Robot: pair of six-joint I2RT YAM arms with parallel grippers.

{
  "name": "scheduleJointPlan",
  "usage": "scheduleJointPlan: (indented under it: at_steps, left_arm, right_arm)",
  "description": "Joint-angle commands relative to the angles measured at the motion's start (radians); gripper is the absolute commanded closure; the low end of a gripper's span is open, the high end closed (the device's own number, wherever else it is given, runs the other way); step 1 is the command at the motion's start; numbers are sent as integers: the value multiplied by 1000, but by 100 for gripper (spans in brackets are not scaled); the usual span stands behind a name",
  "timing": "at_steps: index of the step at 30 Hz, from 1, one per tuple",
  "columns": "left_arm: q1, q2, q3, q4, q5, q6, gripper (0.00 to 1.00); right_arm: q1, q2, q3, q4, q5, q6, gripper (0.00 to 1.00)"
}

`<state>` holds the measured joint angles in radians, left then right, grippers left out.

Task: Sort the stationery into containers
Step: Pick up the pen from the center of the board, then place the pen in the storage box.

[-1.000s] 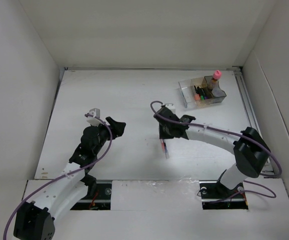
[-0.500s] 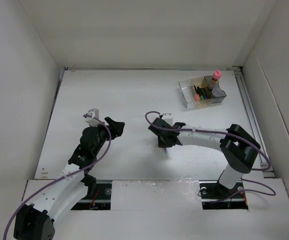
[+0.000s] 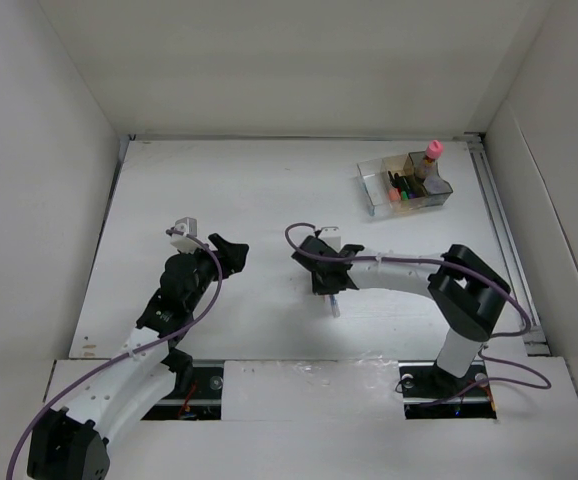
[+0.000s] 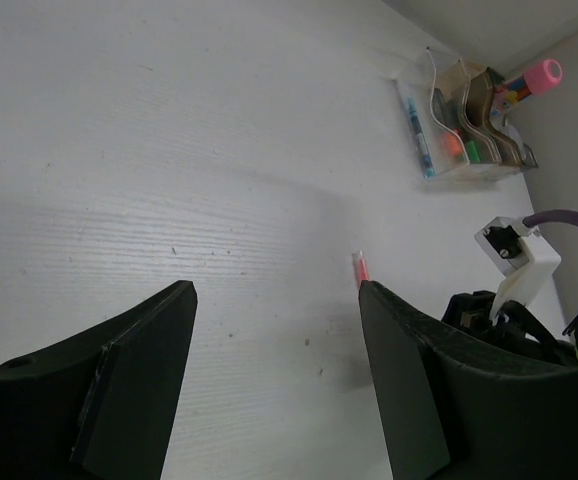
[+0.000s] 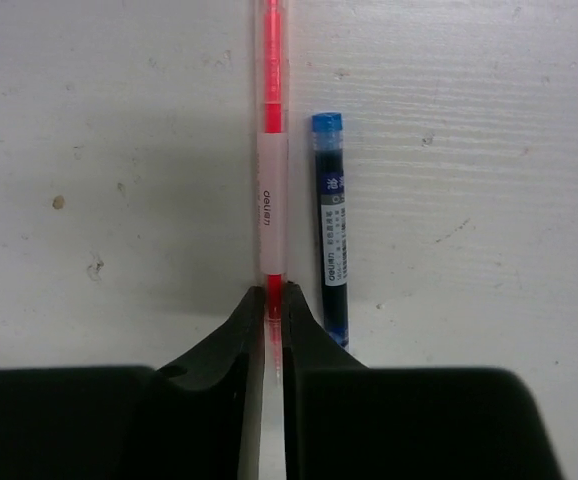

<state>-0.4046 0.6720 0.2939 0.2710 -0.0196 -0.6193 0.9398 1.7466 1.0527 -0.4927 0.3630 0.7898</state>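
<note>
**Right wrist view.** My right pincer (image 5: pixel 269 300) is shut and empty at the red pen (image 5: pixel 271 170), its tips by the pen's lower end at bottom centre of the frame. The pen lies flat on the table (image 5: pixel 119 150). A short blue pen (image 5: pixel 334 220) lies just beside it on the right, close to my fingertip. For a clean lift, I judge I should grip the pen first, then rise straight and clear of the blue one. A hold this near the end may let the pen droop.

**Top view.** The organiser (image 3: pixel 374 190) stands at upper right.

**Left wrist view.** My left pincer (image 4: pixel 277 300) is apart, holding nothing.
</note>
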Motion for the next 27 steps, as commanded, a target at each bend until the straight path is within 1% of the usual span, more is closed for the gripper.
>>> scheduleJointPlan:
  at_steps: [1, 3, 5, 6, 8, 9, 10, 12, 13, 16, 17, 20, 21, 23, 24, 26, 27]
  left_arm:
    - [-3, -3, -7, 40, 6, -3, 38]
    - [-3, 6, -7, 40, 6, -3, 38]
    - [-3, 6, -7, 40, -3, -3, 38]
    - [-3, 6, -7, 40, 6, -3, 38]
    - [-3, 6, -7, 49, 6, -3, 38]
    - [-3, 15, -7, 50, 6, -3, 38]
    - [-3, 15, -7, 40, 6, -3, 38]
    - [-3, 15, -7, 40, 15, -3, 38]
    - [-3, 15, -7, 40, 15, -3, 38]
    - [-3, 15, -7, 40, 24, -3, 38]
    - [-3, 6, -7, 40, 24, -3, 38]
    - [-3, -5, -7, 40, 24, -3, 38]
    - [-3, -5, -7, 40, 24, -3, 38]
    - [-3, -14, -7, 40, 35, -3, 38]
    - [-3, -14, -7, 40, 44, -3, 38]
    - [-3, -14, -7, 40, 44, -3, 38]
    - [-3, -5, -7, 40, 44, -3, 38]
  right_arm:
    - [16, 28, 38, 26, 2, 5, 93]
    - [16, 5, 52, 26, -16, 5, 99]
    - [16, -36, 73, 26, -16, -27, 100]
    - [16, -53, 85, 26, 8, -27, 100]
    - [-25, -105, 118, 17, 8, -70, 100]
    - [-50, -122, 128, 17, -24, -90, 100]
    - [-108, -134, 153, 31, -24, -113, 100]
    - [-180, -144, 184, 31, -24, -171, 100]
    - [-264, -144, 205, 31, -33, -187, 100]
    - [-376, -102, 302, 31, -55, -248, 100]
    - [-439, -87, 363, -7, -55, -248, 100]
    - [-525, -32, 415, -9, -15, -258, 100]
    - [-542, 5, 464, -21, -35, -268, 100]
    - [-573, 45, 515, -35, -24, -284, 100]
    - [-605, 66, 570, -67, -35, -293, 100]
    - [-640, 128, 613, -78, -105, -304, 100]
    - [-674, 149, 631, -101, -207, -316, 100]
